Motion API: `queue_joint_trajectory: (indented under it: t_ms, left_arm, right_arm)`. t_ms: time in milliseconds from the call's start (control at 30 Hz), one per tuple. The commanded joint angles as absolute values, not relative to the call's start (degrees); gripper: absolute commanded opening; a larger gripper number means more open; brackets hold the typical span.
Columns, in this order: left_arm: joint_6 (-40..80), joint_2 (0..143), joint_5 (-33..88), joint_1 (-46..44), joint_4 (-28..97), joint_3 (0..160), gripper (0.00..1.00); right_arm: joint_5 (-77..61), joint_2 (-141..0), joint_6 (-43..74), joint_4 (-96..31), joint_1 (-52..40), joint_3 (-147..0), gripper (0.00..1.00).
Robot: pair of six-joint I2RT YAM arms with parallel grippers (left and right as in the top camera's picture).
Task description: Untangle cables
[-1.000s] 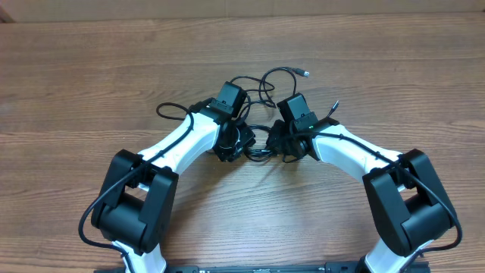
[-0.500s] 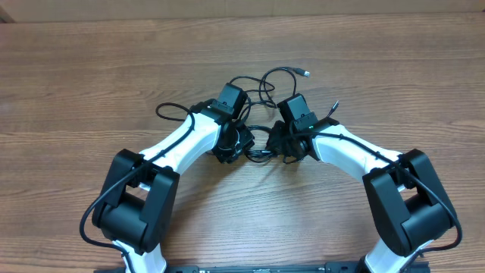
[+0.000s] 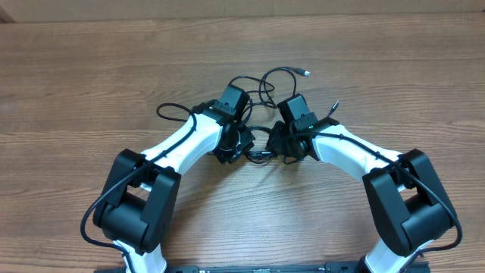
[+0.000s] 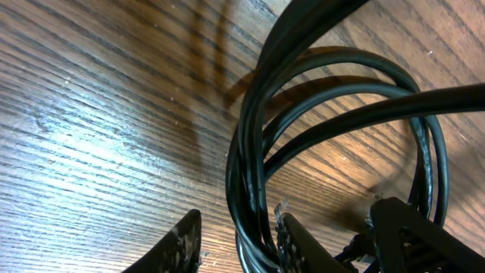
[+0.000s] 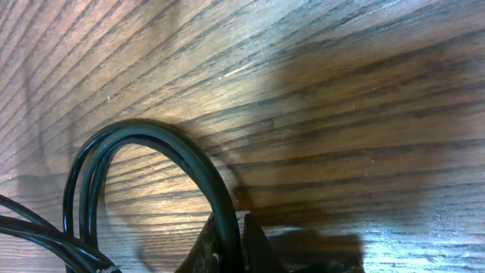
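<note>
tabletop (image 3: 76, 76): brown wood grain, carrying the cables and the working ends of both arms.
cables (image 3: 260, 152): thin black cords in a tangle about midway between the tabletop's left and right edges. The densest knot sits between the two grippers, and loose loops spread from it toward the far edge.
plug (image 3: 305, 73): a silver-tipped cord end lying on the wood at the far side of the loops, apart from both grippers.
left gripper (image 3: 231, 145): set down at the left side of the knot. In the left wrist view the left gripper (image 4: 236, 246) has its jaws spread, with several cables (image 4: 254, 152) running down between them. The cords lie close against one finger (image 4: 292, 241), while bare wood shows between them and the other finger.
right gripper (image 3: 288, 144): set down at the right side of the knot. In the right wrist view the right gripper (image 5: 231, 246) is pressed together, pinching an arched run of the cables (image 5: 218, 199) that drops straight into its tips.
</note>
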State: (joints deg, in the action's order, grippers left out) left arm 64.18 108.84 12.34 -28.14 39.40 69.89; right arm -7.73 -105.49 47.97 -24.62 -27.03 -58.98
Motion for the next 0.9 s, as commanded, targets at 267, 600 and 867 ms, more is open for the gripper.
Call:
queue_joint_trajectory:
  t_ms: [267,600,867]
  left_arm:
    - [64.36,109.54,10.00,-29.67,39.59,69.34,0.33]
    - [64.31,111.37,10.55,-29.69,39.88,69.34,0.18]
    - [62.89,111.20,10.59,-29.47,39.90,69.38,0.04]
  right_arm:
    - [-7.77,-103.94,47.94,-24.86,-26.87,-60.14,0.04]
    - [-7.77,-103.94,47.94,-25.06,-26.87,-60.14,0.04]
    - [-7.75,-103.94,47.94,-25.17,-26.87,-60.14,0.04]
